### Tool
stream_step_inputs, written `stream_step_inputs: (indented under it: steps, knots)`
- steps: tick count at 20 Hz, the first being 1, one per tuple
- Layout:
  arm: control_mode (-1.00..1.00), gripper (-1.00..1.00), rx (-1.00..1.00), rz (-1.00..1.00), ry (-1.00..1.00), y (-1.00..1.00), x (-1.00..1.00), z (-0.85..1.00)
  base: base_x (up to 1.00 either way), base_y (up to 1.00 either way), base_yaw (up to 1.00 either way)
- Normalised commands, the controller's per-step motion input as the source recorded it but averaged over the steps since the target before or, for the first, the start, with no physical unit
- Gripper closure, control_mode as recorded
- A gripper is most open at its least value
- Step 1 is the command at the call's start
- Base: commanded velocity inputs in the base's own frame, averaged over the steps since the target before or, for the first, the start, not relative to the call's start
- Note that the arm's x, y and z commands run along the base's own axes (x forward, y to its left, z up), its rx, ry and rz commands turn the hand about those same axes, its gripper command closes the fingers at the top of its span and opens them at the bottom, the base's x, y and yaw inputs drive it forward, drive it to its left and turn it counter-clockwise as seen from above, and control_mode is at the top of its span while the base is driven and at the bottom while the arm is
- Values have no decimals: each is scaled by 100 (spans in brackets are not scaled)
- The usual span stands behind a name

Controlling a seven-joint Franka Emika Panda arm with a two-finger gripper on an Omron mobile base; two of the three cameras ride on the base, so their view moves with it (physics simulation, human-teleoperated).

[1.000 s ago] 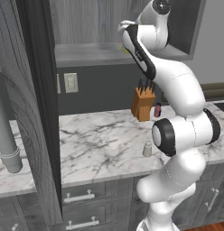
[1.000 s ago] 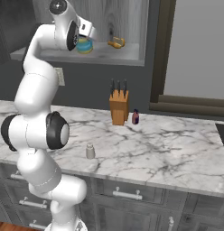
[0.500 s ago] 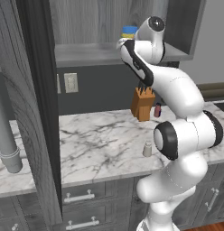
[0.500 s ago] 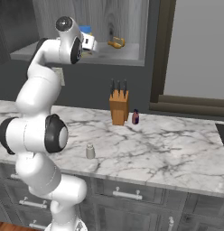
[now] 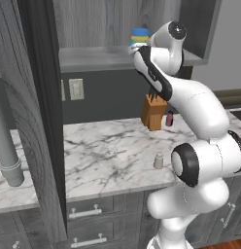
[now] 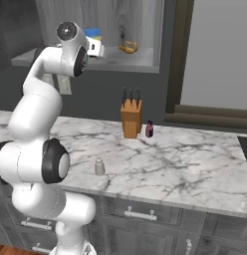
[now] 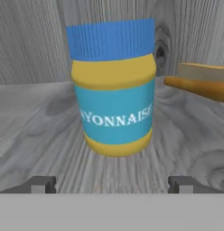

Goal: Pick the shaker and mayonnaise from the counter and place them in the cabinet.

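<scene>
The cabinet shelf (image 7: 37, 135) carries the mayonnaise (image 7: 114, 88) upright, centred ahead of the fingertips (image 7: 41, 184). The counter (image 6: 195, 164) carries the shaker (image 6: 99, 167) and a knife block (image 6: 131, 115).

Over the last second the arm pulls back out of the cabinet (image 6: 145, 60), its hand drawing away from the shelf toward the base. The mayonnaise (image 7: 113, 85), a second ago up against the hand, now stands alone and upright on the shelf board, apart from the gripper (image 7: 111, 184), whose fingertips (image 7: 41, 184) sit spread wide short of it. The elbow appears lower than before, though the base views show it only partly.
</scene>
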Motion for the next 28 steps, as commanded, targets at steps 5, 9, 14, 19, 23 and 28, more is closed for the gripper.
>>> stream_step_inputs:
  steps: [5,9,14,19,23,28]
  knots:
    - [-100,-100,0,2,0,0,-34,-5,0,0,0]
    - [-100,-100,-1,0,0,0,-28,-27,0,0,0]
    - [-100,-100,-1,0,0,0,-24,-43,0,0,0]
    - [-100,-100,-1,3,2,0,-14,-55,0,0,0]
    - [-100,-100,0,5,4,0,-11,-56,0,0,0]
    - [-100,-100,0,4,5,0,-18,-53,0,0,0]
